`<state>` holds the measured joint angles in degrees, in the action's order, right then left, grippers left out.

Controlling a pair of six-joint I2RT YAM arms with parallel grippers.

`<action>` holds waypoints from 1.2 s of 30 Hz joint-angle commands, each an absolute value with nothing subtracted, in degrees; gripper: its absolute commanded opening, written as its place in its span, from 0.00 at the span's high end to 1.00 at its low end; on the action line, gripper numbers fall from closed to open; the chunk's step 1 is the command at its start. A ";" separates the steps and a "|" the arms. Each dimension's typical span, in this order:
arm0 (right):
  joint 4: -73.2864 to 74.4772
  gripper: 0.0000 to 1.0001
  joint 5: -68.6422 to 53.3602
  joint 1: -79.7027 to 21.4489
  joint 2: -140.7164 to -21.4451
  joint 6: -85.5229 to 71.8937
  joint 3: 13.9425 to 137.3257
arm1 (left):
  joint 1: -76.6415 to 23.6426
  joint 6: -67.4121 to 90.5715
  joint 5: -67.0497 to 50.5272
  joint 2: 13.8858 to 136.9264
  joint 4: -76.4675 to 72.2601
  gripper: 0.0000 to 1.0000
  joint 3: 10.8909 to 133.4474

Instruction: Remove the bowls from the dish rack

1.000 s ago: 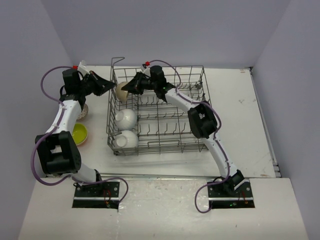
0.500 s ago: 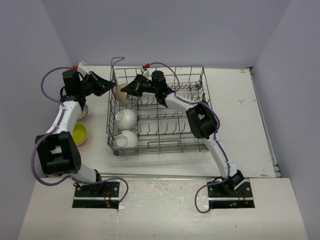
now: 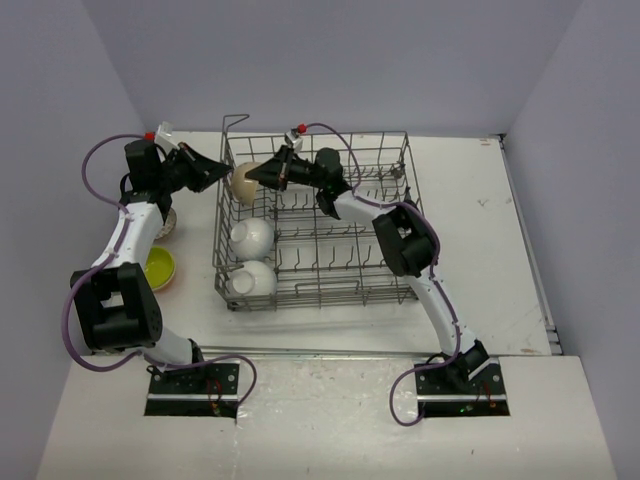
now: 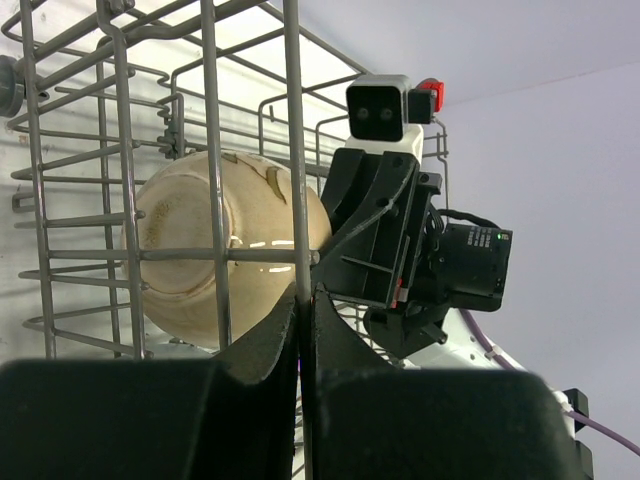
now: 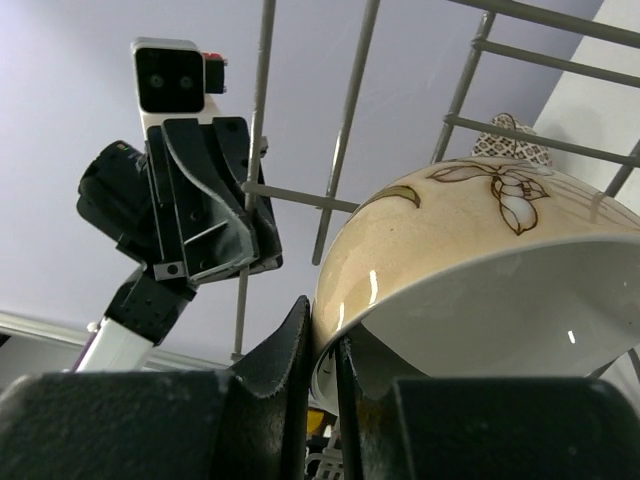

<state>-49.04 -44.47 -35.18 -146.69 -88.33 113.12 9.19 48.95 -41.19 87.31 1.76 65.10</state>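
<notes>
White table [image 3: 480,250] under dish rack [image 3: 310,270], yellow bowl [image 3: 160,268] and patterned bowl [image 3: 168,222] at left

Table [image 3: 480,230]: white top, my mounting surface; grey strip [image 3: 527,250] along its right edge.
Walls [image 3: 350,60]: plain lavender-grey, behind table and at both sides.
Light: even, diffuse.

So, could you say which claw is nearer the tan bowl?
Right. The right claw pinches the bowl by its rim; the left claw clamps the rack from outside.

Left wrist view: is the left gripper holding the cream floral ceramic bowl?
No, the left gripper is shut on an upright wire of the grey metal dish rack.
</notes>
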 commanded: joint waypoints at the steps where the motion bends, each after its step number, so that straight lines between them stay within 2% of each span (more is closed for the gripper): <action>1: -58.97 1.00 -46.23 -34.63 -140.63 -91.75 115.57 | 8.96 45.97 -40.43 88.24 0.97 1.00 63.90; 7: -54.95 1.00 -48.42 -33.40 -135.63 -90.01 113.65 | 8.96 46.06 -40.43 88.86 0.97 1.00 63.72; 11: -49.77 1.00 -51.93 -31.91 -127.82 -86.24 109.60 | 8.96 44.48 -40.34 89.03 1.32 1.00 63.54; 17: -30.09 1.00 -57.91 -28.75 -118.67 -74.55 109.51 | 9.05 43.33 -39.90 89.73 1.93 1.00 62.67; 21: -5.68 1.00 -57.75 -25.23 -109.53 -58.95 110.65 | 9.05 42.89 -39.73 90.44 2.28 1.00 62.58; 22: -0.32 1.00 -55.05 -24.53 -108.03 -54.88 112.31 | 9.05 42.98 -39.73 90.53 2.20 1.00 62.58; 23: 13.92 1.00 -52.58 -23.13 -106.71 -50.67 113.89 | 9.05 43.15 -39.64 90.53 2.02 1.00 62.49; 24: 21.28 1.00 -49.34 -22.42 -104.87 -42.53 115.91 | 9.05 43.15 -39.81 90.53 1.76 1.00 62.66; 29: 50.91 1.00 -21.49 -18.38 -101.87 -27.01 125.24 | 9.05 42.10 -40.69 91.76 2.20 1.00 63.19; 31: 55.09 1.00 -9.22 -17.84 -100.21 -24.53 124.46 | 9.05 41.75 -40.96 92.28 2.28 1.00 63.19; 36: 58.27 1.00 9.20 -16.00 -95.02 -22.24 113.23 | 9.05 40.61 -41.57 93.60 2.55 1.00 63.11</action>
<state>50.78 -8.71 -16.21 -98.30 -28.12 117.45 9.63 48.69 -43.46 88.71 -0.23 64.88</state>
